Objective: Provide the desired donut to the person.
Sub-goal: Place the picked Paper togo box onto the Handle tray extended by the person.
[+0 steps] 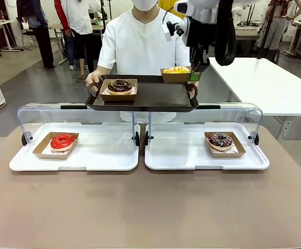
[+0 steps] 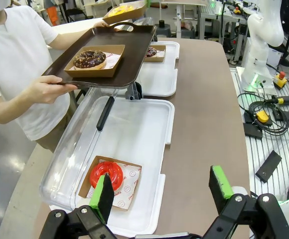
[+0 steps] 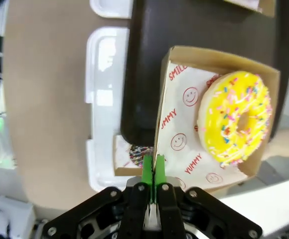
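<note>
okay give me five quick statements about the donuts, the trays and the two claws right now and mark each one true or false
1. The right claw is shut on the wall of the cardboard box holding the yellow sprinkled donut. True.
2. The left claw is gripping the red donut's box. False: it hangs open above the table, holding nothing.
3. A chocolate donut in its box sits on the person's dark brown tray. True.
4. The red donut lies in the white tray on the robot's right. False: it lies in the left white tray.
5. The person holds the brown tray with one hand. False: both hands grip it.
</note>
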`<state>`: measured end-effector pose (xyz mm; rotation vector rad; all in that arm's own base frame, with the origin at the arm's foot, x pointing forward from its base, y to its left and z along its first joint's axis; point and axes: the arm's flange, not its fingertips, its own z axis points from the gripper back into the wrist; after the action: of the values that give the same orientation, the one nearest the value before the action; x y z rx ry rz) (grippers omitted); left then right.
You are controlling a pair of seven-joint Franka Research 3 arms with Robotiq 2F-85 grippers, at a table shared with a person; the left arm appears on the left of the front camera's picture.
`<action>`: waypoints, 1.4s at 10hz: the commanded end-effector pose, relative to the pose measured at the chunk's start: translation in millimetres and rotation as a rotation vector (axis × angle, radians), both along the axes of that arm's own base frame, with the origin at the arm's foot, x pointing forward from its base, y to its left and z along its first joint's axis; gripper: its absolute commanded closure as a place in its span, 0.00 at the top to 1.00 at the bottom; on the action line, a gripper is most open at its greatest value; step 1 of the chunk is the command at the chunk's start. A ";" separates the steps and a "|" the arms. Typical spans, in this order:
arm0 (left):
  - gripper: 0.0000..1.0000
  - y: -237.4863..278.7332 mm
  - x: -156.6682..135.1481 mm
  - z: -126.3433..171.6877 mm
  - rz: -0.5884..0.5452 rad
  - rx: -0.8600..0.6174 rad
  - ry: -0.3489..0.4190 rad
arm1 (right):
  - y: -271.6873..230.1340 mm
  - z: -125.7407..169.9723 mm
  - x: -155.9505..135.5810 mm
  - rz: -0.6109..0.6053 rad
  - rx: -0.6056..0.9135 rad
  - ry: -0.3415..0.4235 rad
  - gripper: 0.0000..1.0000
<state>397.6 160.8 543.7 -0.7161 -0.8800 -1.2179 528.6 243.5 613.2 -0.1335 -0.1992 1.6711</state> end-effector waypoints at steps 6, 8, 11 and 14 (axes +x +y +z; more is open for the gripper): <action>1.00 1.0 -1.8 0.5 -0.004 0.013 0.003 | 16.7 -36.6 40.8 -0.001 0.049 0.047 0.02; 1.00 1.0 -1.8 0.5 -0.004 0.013 0.003 | 20.2 -47.0 38.8 0.042 0.016 0.042 0.02; 1.00 1.0 -1.8 0.5 -0.004 0.013 0.003 | 20.2 -47.0 38.8 0.042 0.016 0.042 0.02; 1.00 1.0 -1.8 0.5 -0.004 0.013 0.003 | 23.1 -51.5 37.2 0.009 0.054 0.047 0.02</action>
<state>397.6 160.7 543.6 -0.7163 -0.8798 -1.2180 565.9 267.1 567.0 -0.0776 -0.1869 1.7044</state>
